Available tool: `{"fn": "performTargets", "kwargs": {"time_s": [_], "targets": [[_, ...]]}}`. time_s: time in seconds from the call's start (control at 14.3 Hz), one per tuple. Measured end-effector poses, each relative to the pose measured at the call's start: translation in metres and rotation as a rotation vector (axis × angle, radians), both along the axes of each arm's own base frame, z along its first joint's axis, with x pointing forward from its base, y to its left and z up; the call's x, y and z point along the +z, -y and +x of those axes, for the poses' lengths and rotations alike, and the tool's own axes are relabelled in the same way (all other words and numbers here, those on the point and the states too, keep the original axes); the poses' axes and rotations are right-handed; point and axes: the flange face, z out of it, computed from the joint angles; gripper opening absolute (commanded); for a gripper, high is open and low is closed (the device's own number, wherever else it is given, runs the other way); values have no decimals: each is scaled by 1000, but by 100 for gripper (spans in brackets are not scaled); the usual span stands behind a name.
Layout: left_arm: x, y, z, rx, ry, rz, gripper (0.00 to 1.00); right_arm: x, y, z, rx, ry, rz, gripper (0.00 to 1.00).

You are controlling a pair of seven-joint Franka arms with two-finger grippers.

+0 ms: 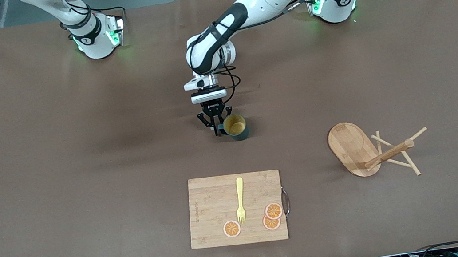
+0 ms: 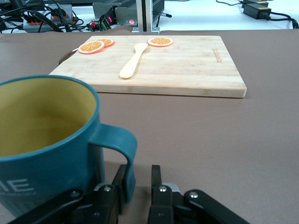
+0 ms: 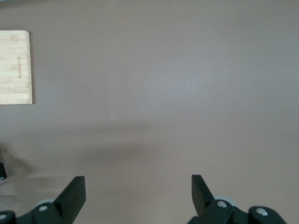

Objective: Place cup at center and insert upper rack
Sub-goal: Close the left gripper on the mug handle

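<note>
Here I have the left pincer low on the brown counter, its fingers nearly clamped on the handle of the upright dark teal, yellow-lined cup at mid-counter. My right pincer waits spread wide over bare counter, and the light bamboo upper rack lies tipped on its side toward the left arm's end.

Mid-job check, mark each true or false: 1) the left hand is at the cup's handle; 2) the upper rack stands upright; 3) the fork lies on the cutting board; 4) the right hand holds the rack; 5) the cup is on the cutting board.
1) True: the left hand has its fingers either side of the handle of the cup.
2) False: the upper rack lies tipped over on the table.
3) True: the fork lies on the cutting board, by three orange slices.
4) False: the right hand is open over bare table.
5) False: the cup stands on the table, farther from the front camera.
</note>
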Motion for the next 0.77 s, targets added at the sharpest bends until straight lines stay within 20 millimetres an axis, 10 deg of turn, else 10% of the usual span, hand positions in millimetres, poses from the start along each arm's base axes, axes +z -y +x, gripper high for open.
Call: {"fn": "performTargets", "kwargs": {"time_s": [0.77], "targets": [[18, 9, 9, 79, -8, -93, 0, 12, 0, 0, 1, 24, -2, 100]]}}
